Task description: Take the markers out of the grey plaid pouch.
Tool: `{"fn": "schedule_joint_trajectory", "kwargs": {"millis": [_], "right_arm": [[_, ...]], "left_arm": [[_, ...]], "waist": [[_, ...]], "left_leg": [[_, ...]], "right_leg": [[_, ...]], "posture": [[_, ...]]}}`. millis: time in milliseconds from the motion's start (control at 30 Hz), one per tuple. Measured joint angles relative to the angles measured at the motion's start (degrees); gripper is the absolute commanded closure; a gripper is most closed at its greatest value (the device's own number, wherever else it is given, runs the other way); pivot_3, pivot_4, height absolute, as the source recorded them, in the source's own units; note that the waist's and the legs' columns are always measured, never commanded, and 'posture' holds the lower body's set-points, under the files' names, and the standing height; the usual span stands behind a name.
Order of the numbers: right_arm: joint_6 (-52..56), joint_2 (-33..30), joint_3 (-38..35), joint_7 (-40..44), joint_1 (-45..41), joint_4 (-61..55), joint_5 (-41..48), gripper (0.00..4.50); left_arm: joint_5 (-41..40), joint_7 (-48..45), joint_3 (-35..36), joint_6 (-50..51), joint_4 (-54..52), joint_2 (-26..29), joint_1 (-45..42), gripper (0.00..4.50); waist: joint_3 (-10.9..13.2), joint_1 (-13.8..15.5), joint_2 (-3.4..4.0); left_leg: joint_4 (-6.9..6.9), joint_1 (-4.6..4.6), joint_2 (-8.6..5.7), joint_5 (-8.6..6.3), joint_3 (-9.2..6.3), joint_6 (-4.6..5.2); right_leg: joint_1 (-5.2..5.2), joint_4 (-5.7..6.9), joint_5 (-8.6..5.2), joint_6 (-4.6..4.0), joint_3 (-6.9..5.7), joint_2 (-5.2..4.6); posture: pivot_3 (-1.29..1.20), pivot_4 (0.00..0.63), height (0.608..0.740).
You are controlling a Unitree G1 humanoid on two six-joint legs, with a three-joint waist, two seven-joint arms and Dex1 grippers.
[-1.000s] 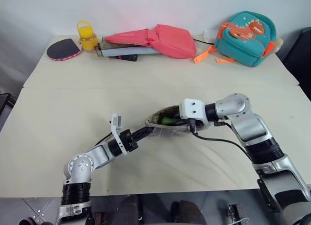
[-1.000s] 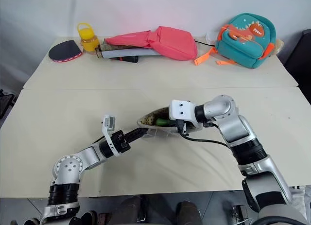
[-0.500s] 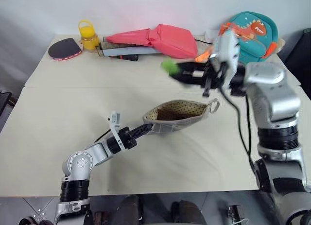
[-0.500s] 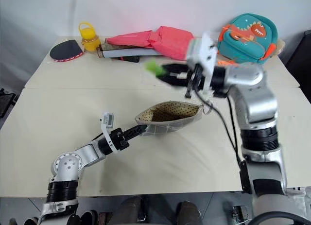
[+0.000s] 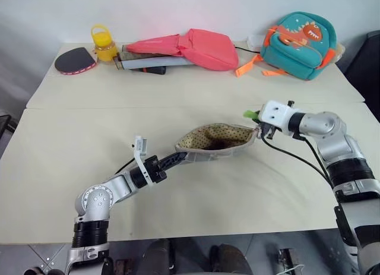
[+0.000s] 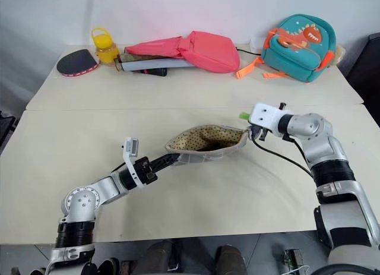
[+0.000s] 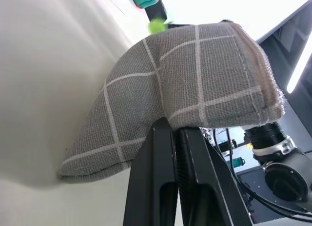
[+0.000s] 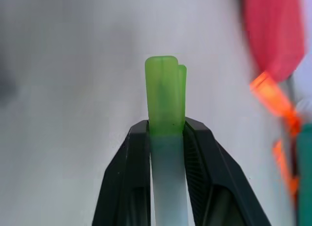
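Right gripper (image 8: 165,131) is clamping the green-capped marker (image 8: 165,96), needing a gentle set-down, while left gripper (image 7: 176,131) is pinching the grey plaid pouch (image 5: 214,138).

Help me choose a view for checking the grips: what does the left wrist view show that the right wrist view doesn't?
The left wrist view shows the left gripper shut on the outside fabric of the grey plaid pouch, whose white grid lines are plain. The right wrist view shows the right gripper shut on the green-capped marker, cap sticking out past the fingertips, with the pink bag behind. Both share the pale tabletop and that marker's green cap.
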Motion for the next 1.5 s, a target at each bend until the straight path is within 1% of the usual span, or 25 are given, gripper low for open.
{"fn": "schedule_joint_trajectory", "kwargs": {"millis": [67, 200, 400, 500, 600, 667, 767, 867, 967, 1133, 1267, 1333, 1367, 1467, 1500], "right_arm": [[-0.2, 0.0, -0.1, 0.0, 0.0, 1.0, 0.2, 3.20], [0.6, 0.0, -0.4, 1.4, 0.0, 1.1, 1.2, 1.89], [9.2, 0.1, -6.8, 7.2, -0.3, -6.4, 10.7, 1.89], [14.9, 0.5, -10.5, 9.2, -2.9, -10.6, 16.6, 1.89], [21.6, 0.8, -13.7, 13.0, -6.4, -20.0, 24.8, 1.89], [27.9, 0.8, -13.5, 17.2, -5.6, -29.5, 30.6, 1.89], [35.4, 0.3, -10.6, 21.4, -1.3, -38.8, 35.0, 1.89], [38.8, -0.1, -6.9, 23.6, 2.4, -43.6, 35.5, 1.89], [38.5, -1.8, -3.7, 24.9, 3.6, -45.7, 33.5, 1.89], [34.7, -2.2, -0.1, 25.6, 4.2, -44.3, 28.5, 1.89], [30.5, -1.0, 2.4, 25.5, 4.3, -42.9, 24.8, 1.89], [29.9, 0.5, 2.4, 24.8, 4.3, -41.5, 24.8, 1.89], [29.9, 1.2, 2.4, 24.7, 4.3, -41.4, 25.0, 2.05], [29.7, 1.2, 2.5, 24.7, 4.2, -41.2, 24.1, 2.78], [29.6, 1.1, 2.8, 24.9, 4.2, -41.2, 23.4, 2.78]], "left_arm": [[0.0, 0.0, 0.0, 0.1, -0.3, 0.2, 0.0, 4.50], [0.0, 0.0, 0.0, 0.1, -0.3, 0.2, -0.1, 4.50], [0.0, 0.0, -0.2, 0.1, -0.4, 0.2, 0.0, 4.50], [0.0, 0.0, -0.3, 0.1, -0.4, 0.2, 0.0, 4.50], [0.1, 0.0, -0.8, 0.1, -0.5, -0.1, 0.0, 4.50], [0.1, 0.0, -1.1, 0.1, -0.6, -0.3, -0.1, 4.50], [0.1, 0.0, -1.4, 0.1, -0.6, -0.5, -0.2, 4.50], [0.2, 0.0, -1.4, 0.1, -0.6, -0.5, -0.2, 4.50], [0.2, -0.1, -1.7, 0.2, -0.6, -0.4, -0.1, 4.50], [0.2, -0.2, -1.9, 0.6, -0.7, -0.2, 0.0, 4.50], [0.2, -0.2, -2.0, 0.6, -0.7, -0.2, 0.0, 4.50], [0.2, -0.1, -2.0, 0.6, -0.8, -0.2, 0.0, 4.50], [0.3, -0.1, -2.0, 0.6, -0.8, -0.2, -0.1, 4.50], [0.3, -0.1, -2.1, 0.6, -0.8, -0.2, -0.1, 4.50], [0.3, -0.1, -2.1, 0.6, -0.8, -0.2, -0.1, 4.50]], "waist": [[0.0, 0.0, 0.00], [0.0, 0.1, 0.01], [0.0, 0.2, 0.06], [0.1, 0.1, 0.15], [0.1, 0.2, 0.21], [0.1, 0.4, 0.15], [0.1, 0.9, 0.14], [0.1, 1.0, 0.14], [0.1, 1.1, 0.14], [0.1, 1.1, 0.14], [0.1, 1.1, 0.14], [0.1, 1.1, 0.14], [0.1, 1.0, 0.14], [0.1, 1.1, 0.14], [0.1, 1.1, 0.13]], "left_leg": [[0.01, 0.01, 0.01, 0.00, -0.02, 0.00], [0.02, 0.00, 0.01, 0.00, -0.03, 0.00], [0.03, -0.02, 0.00, 0.00, -0.05, 0.00], [0.03, -0.04, 0.00, 0.00, -0.04, 0.00], [0.01, -0.01, 0.04, -0.02, -0.12, -0.02], [0.00, -0.02, 0.11, -0.08, -0.18, -0.08], [0.02, -0.04, 0.02, -0.11, -0.17, -0.02], [0.04, -0.05, -0.01, -0.11, -0.08, 0.03], [0.06, -0.03, -0.02, -0.09, -0.09, 0.04], [0.05, -0.03, -0.01, -0.09, -0.07, 0.02], [0.06, -0.03, -0.01, -0.08, -0.07, 0.02], [0.07, -0.03, -0.01, -0.07, -0.07, 0.02], [0.07, -0.03, -0.01, -0.07, -0.08, 0.02], [0.07, -0.03, -0.01, -0.07, -0.09, 0.02], [0.07, -0.03, -0.01, -0.07, -0.08, 0.02]], "right_leg": [[0.01, -0.02, 0.00, 0.00, 0.02, 0.00], [0.03, -0.03, 0.00, 0.00, 0.03, 0.00], [0.05, -0.04, 0.00, 0.00, 0.02, 0.01], [0.04, -0.05, 0.00, 0.00, 0.02, 0.00], [0.03, -0.03, 0.00, 0.00, -0.01, 0.03], [0.07, -0.01, 0.00, 0.00, -0.04, 0.09], [0.08, -0.03, 0.01, 0.00, -0.03, 0.01], [0.06, -0.05, 0.01, 0.01, -0.01, -0.05], [0.04, -0.17, 0.01, 0.01, 0.00, -0.06], [0.01, -0.18, 0.01, 0.01, 0.01, -0.04], [0.02, -0.16, 0.01, 0.01, 0.00, -0.03], [0.02, -0.16, 0.01, 0.01, 0.00, -0.03], [0.02, -0.15, 0.01, 0.01, 0.00, -0.03], [0.03, -0.14, 0.01, 0.01, 0.00, -0.03], [0.03, -0.14, 0.01, 0.01, 0.00, -0.03]], "posture": [[0.00, 0.150, 0.740], [0.00, 0.150, 0.740], [0.00, 0.150, 0.740], [0.00, 0.150, 0.740], [0.00, 0.150, 0.740], [0.00, 0.150, 0.740], [0.00, 0.150, 0.740], [0.00, 0.150, 0.740], [0.00, 0.150, 0.740], [0.00, 0.150, 0.740], [0.00, 0.150, 0.740], [0.00, 0.150, 0.740], [0.00, 0.150, 0.740], [0.00, 0.150, 0.740], [0.00, 0.150, 0.740]]}}
